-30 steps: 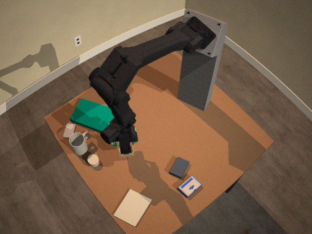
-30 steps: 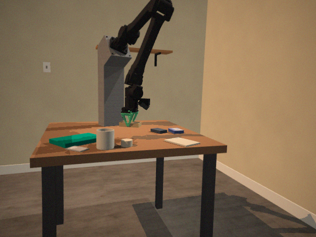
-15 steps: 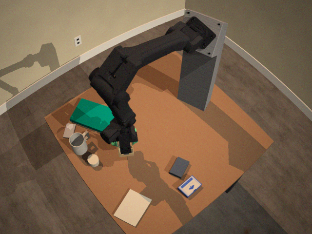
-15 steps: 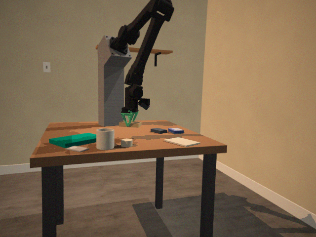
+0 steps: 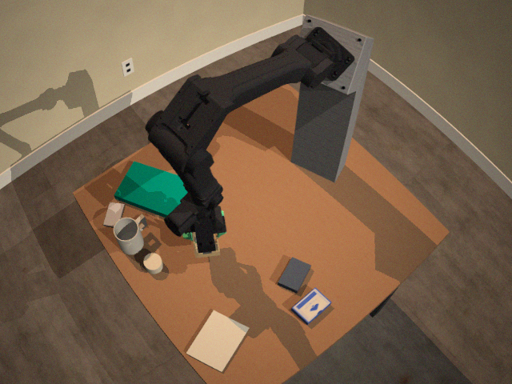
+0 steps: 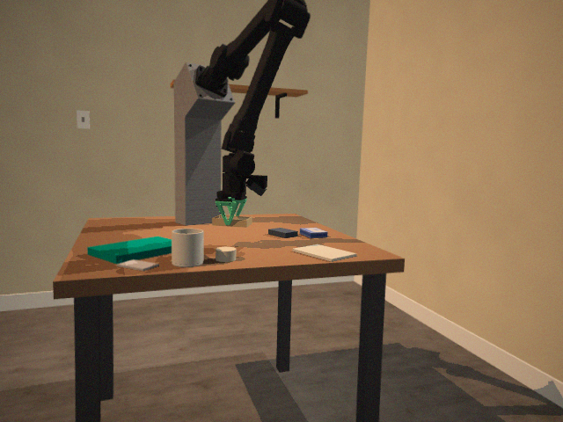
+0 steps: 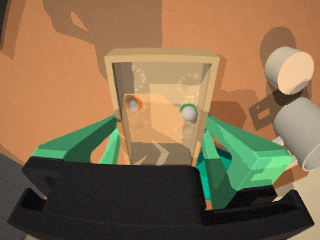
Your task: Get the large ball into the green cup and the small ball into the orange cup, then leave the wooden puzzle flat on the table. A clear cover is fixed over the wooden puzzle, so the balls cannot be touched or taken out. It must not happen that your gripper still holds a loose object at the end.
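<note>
The wooden puzzle (image 7: 162, 60) (image 5: 206, 254) (image 6: 232, 221) is a small tan box under a clear cover. It lies level, low on the table (image 5: 289, 198) (image 6: 227, 272). In the wrist view the small ball (image 7: 132, 104) sits at the orange cup on the puzzle's left. The large ball (image 7: 188, 112) sits at the green cup on its right. My gripper (image 7: 161, 118) (image 5: 206, 242) (image 6: 230, 209) has green fingers. It points straight down and is shut on the puzzle's two long sides. The arm hides most of the puzzle in the top view.
Left of the puzzle are a green box (image 5: 150, 188) (image 6: 129, 248), a grey mug (image 5: 128, 236) (image 6: 186, 246) (image 7: 300, 130), a small cylinder (image 5: 153, 262) (image 6: 225, 253) (image 7: 290, 70) and a beige block (image 5: 113, 214). A dark box (image 5: 294, 274), a blue box (image 5: 310, 306) and a cream board (image 5: 217, 340) lie to the right. The grey pedestal (image 5: 326, 124) stands behind.
</note>
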You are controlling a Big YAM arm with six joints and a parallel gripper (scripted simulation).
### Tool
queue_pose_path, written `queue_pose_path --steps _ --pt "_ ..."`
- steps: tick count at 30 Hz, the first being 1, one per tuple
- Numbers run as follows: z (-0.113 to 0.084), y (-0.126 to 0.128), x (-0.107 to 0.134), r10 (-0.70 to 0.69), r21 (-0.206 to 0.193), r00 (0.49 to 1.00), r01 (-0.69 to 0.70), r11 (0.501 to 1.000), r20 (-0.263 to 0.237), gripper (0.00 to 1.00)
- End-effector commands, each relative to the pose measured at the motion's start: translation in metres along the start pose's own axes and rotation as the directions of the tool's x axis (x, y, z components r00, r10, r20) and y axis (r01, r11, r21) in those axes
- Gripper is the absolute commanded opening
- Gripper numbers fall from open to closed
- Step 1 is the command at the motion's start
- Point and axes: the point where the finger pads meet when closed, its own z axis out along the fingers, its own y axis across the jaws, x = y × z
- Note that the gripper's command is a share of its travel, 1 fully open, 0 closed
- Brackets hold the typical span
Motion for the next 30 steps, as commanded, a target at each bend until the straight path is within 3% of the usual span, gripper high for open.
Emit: queue_pose_path --steps 1,30 --pt "-0.0028 -0.0103 -0.002 -0.004 0.02 1.0 0.003 1.0 0.011 0.68" --pt "-0.0002 -0.0086 -0.0005 -0.003 0.017 1.0 0.002 1.0 0.01 0.68"
